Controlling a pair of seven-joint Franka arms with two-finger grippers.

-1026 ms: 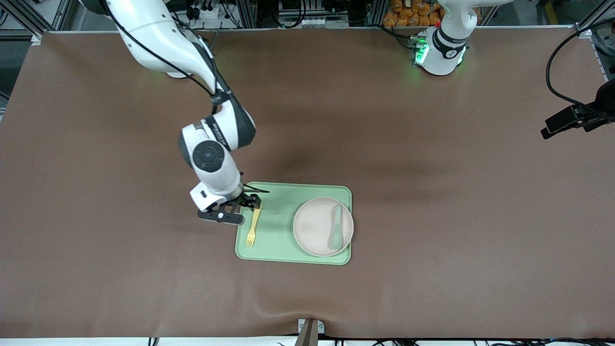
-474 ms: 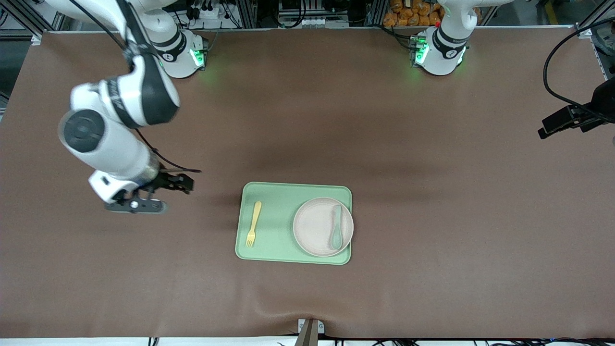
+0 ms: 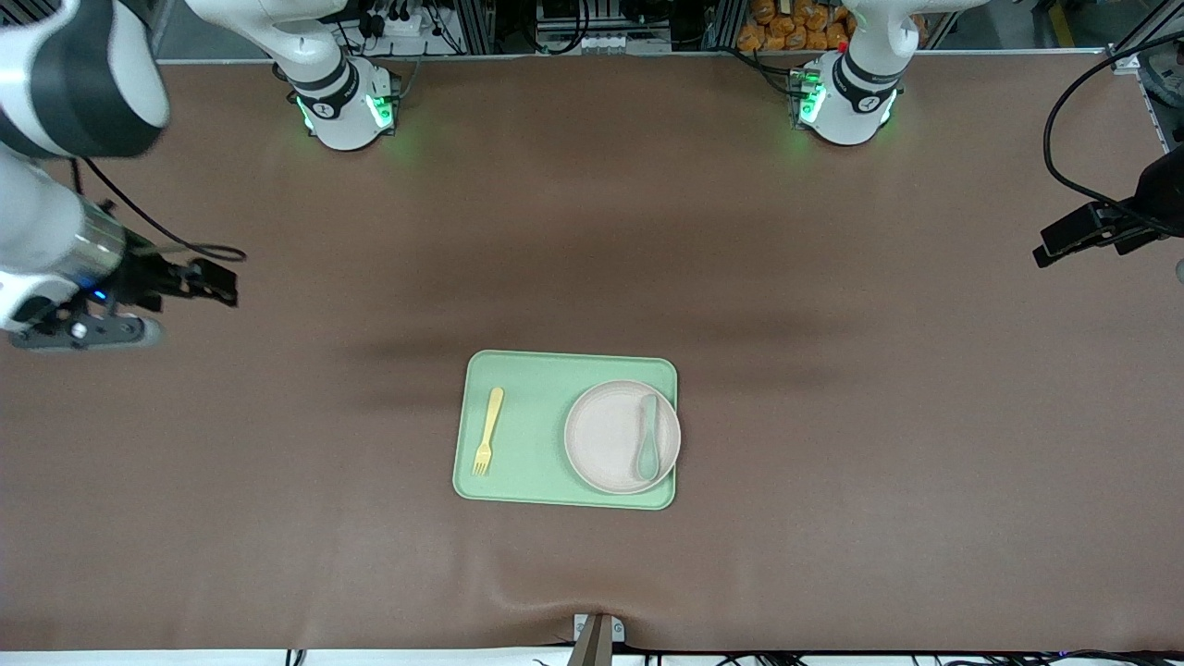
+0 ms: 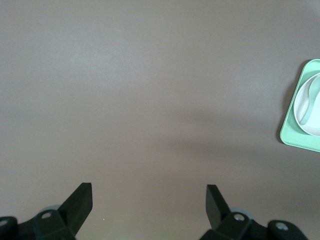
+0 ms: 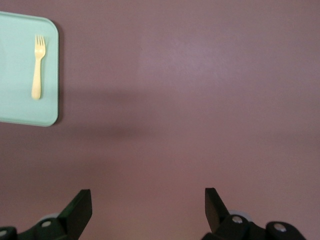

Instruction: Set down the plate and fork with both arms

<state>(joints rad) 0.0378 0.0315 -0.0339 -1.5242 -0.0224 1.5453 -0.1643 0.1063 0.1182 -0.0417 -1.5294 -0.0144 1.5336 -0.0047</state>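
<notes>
The plate point(image 3: 622, 437) sits on the light-green tray point(image 3: 532, 365), filling the end of it that lies toward the left arm's end of the desk point(image 3: 832, 388). A grey-green spoon point(image 3: 647, 446) lies in the plate, its bowl pointing toward six o'clock in the front view. The fork point(image 3: 487, 431) lies flat on the same tray at the plate's nine o'clock, clear of it, handle toward twelve and tines toward six. The tray itself rests near the middle of the brown desk, somewhat nearer the front camera than the arms' green-lit bases.

The right gripper point(image 3: 199, 282) hangs over bare desk at the right arm's end, at about ten o'clock from the tray and well apart from it. In its wrist view its jaws stand wide apart with nothing between them, and the fork point(image 5: 37, 65) on the tray's end point(image 5: 25, 117) shows far off.

The left gripper point(image 3: 1078, 242) is at the edge of the front view, at about two o'clock from the tray, and from there I can make out little more than its dark shape, so it seems to be waiting over the left arm's end. Its wrist view shows its jaws spread wide and empty over bare desk, with a corner of the tray point(image 4: 295, 135) and the plate's rim point(image 4: 306, 107) off to one side.
</notes>
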